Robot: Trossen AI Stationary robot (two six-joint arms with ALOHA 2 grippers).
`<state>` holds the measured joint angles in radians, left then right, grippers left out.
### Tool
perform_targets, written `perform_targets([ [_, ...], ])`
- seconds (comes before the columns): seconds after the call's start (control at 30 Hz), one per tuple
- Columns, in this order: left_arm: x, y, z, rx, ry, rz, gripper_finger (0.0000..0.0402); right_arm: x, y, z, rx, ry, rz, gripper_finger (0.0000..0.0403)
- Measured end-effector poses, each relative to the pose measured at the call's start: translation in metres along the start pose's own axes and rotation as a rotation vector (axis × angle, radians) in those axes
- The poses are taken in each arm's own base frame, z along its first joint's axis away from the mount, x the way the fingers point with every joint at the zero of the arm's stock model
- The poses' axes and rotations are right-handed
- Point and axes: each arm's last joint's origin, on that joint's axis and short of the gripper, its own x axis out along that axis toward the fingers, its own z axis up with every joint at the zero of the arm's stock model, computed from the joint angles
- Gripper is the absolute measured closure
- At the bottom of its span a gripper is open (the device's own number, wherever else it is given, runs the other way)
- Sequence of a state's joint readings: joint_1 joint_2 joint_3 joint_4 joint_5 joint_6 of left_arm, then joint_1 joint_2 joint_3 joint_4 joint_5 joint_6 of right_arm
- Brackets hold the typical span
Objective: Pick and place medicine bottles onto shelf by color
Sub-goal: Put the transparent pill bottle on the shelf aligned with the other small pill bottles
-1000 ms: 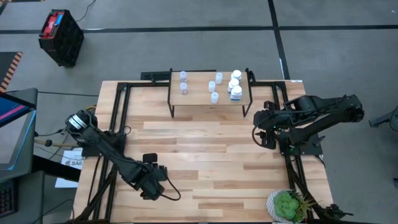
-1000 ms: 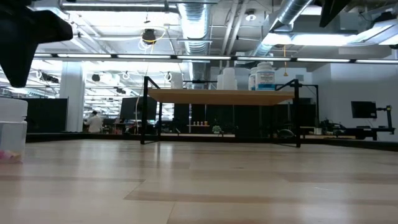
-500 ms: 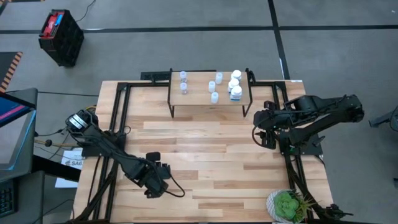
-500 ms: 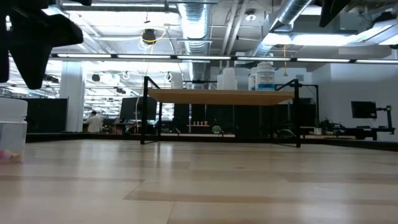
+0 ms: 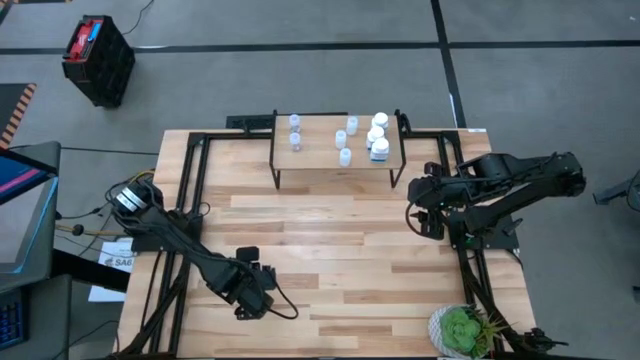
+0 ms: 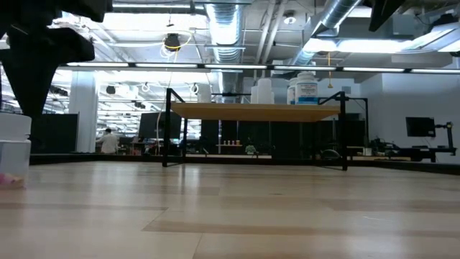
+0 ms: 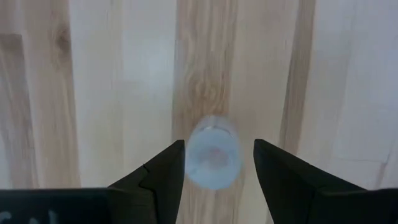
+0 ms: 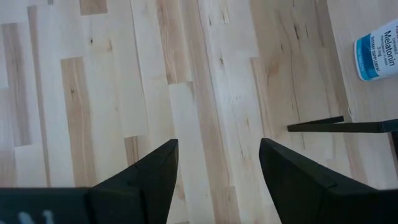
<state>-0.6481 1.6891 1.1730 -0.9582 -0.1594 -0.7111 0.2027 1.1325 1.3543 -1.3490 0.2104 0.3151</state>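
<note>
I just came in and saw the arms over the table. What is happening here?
The left gripper hangs open over a pale-blue bottle standing on the table, fingers on either side of it, not gripping. Other bottles already stand on the shelf. The right gripper waits open near the shelf's right end.

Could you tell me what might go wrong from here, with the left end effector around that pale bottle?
The pale-blue bottle stands between the fingers of the left end effector with gaps on both sides; an off-centre close could tip it. The shelf already carries several bottles packed close together, so placing another might knock a neighbour. The right end effector waits open beside the shelf.
</note>
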Motion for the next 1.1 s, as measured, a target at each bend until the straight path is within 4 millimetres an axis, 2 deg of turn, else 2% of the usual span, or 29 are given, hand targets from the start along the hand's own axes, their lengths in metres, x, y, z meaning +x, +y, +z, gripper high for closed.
perform_targets([
  [0.37,0.018,-0.005,0.0,0.056,0.076,0.01,0.0225,0.0,0.0,0.0,0.002,-0.003,0.001,0.0155],
  [0.77,0.019,-0.004,0.001,0.066,0.079,0.006,0.0228,0.0,0.0,0.0,0.001,-0.003,0.001,0.0155],
  [0.97,0.019,0.001,0.007,0.1,0.074,-0.004,0.0271,0.0,0.0,0.0,0.001,-0.003,0.001,0.0155],
  [1.1,0.01,0.008,0.021,0.166,0.059,-0.015,0.0294,0.0,0.0,0.0,0.0,-0.002,0.0,0.0155],
])
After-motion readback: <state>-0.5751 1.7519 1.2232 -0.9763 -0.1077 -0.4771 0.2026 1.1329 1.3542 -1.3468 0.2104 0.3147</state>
